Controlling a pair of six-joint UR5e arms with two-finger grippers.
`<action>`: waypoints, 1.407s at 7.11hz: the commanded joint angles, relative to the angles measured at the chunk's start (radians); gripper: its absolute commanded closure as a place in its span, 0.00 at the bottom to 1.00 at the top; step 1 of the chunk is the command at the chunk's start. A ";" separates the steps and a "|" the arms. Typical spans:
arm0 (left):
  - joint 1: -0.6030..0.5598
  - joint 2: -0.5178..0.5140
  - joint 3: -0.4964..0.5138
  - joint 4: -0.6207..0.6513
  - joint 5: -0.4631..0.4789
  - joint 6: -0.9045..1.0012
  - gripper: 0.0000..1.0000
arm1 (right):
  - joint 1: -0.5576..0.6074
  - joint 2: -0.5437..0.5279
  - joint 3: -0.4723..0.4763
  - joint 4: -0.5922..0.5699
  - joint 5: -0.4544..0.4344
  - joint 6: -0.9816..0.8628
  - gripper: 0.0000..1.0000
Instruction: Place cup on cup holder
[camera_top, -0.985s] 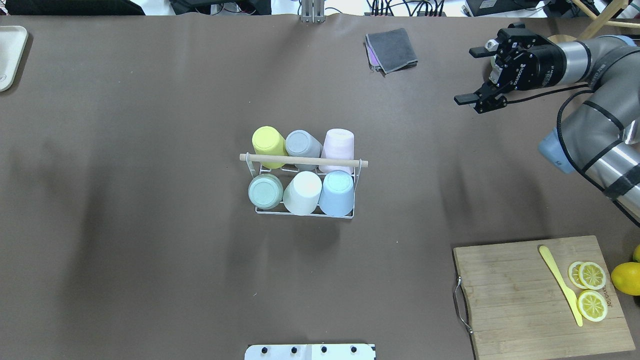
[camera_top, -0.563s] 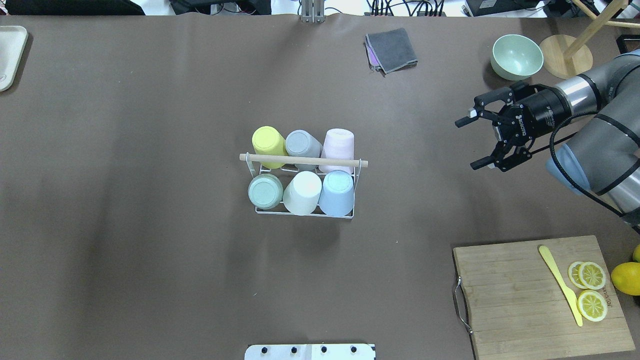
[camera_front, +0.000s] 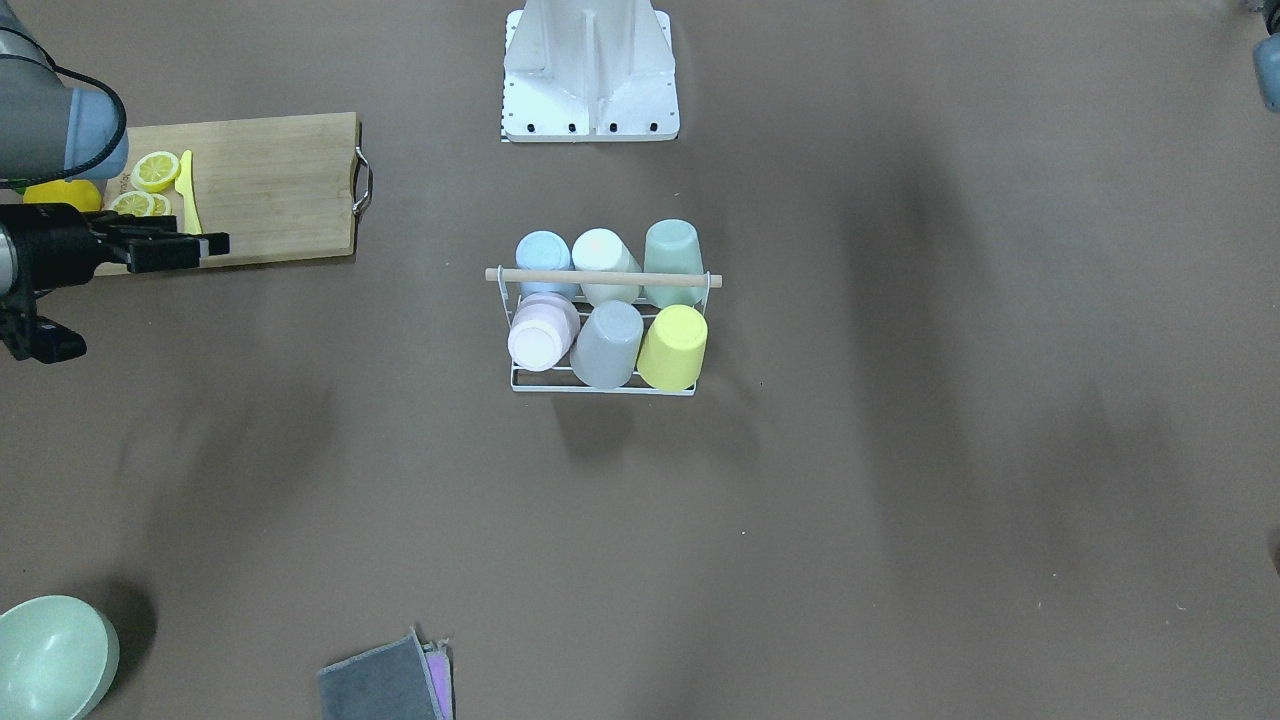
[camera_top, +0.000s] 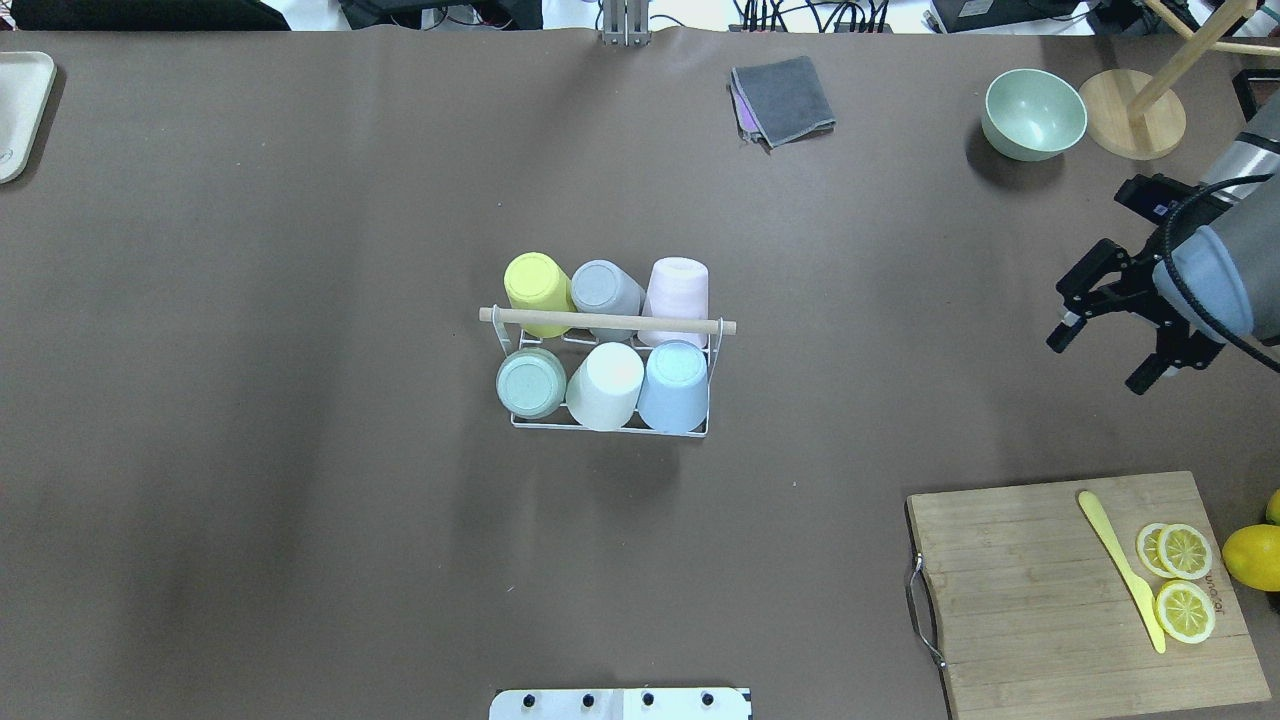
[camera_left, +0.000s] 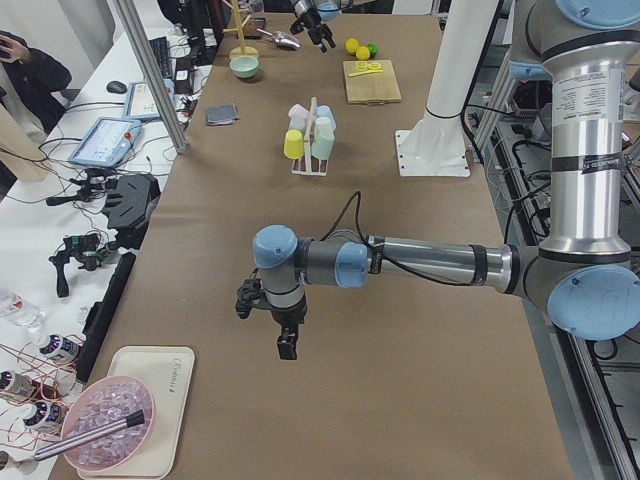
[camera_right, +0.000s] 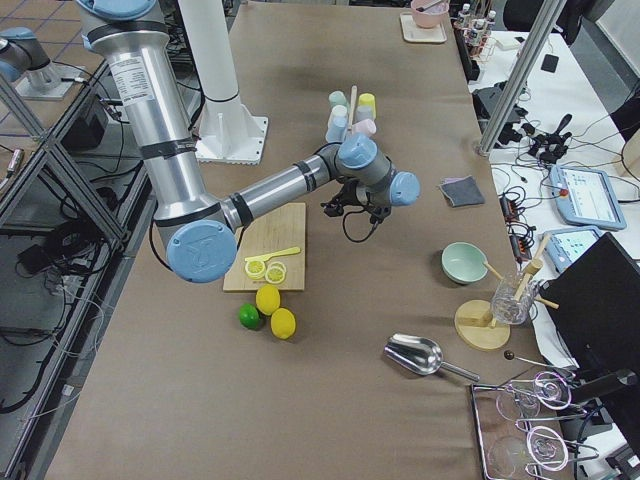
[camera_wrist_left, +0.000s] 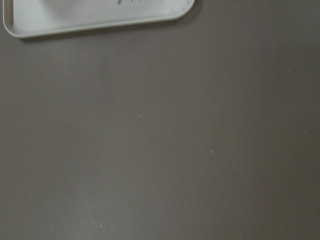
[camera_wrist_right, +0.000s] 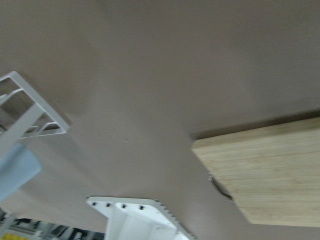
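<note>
The cup holder (camera_top: 607, 321), a white wire rack with a wooden rod handle, stands mid-table and also shows in the front view (camera_front: 600, 276). Several cups sit upside down on its prongs: yellow (camera_top: 537, 285), grey (camera_top: 603, 287), pink (camera_top: 679, 290), green (camera_top: 530, 383), white (camera_top: 607, 385) and blue (camera_top: 673, 385). My right gripper (camera_top: 1097, 363) is open and empty, far to the right of the rack near the table's edge. My left gripper (camera_left: 262, 330) shows only in the exterior left view, above bare table. I cannot tell whether it is open or shut.
A wooden cutting board (camera_top: 1010, 590) with lemon slices and a yellow knife lies at the front right. A green bowl (camera_top: 1033, 113), a wooden stand (camera_top: 1132, 125) and a grey cloth (camera_top: 783, 98) are at the back. A white tray (camera_top: 20, 110) is at the far left.
My right gripper has swung from the back right corner toward the robot and the right edge, staying open. The green bowl is uncovered. The rack and cups have not moved.
</note>
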 joint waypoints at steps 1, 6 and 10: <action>-0.044 0.024 0.037 -0.028 -0.054 -0.018 0.03 | 0.069 -0.126 0.195 0.193 -0.215 -0.003 0.00; -0.041 -0.011 0.046 -0.114 -0.102 -0.095 0.03 | 0.293 -0.369 0.074 0.795 -0.340 -0.030 0.02; -0.041 -0.008 0.020 -0.116 -0.103 -0.098 0.03 | 0.407 -0.370 0.017 0.795 -0.453 0.242 0.02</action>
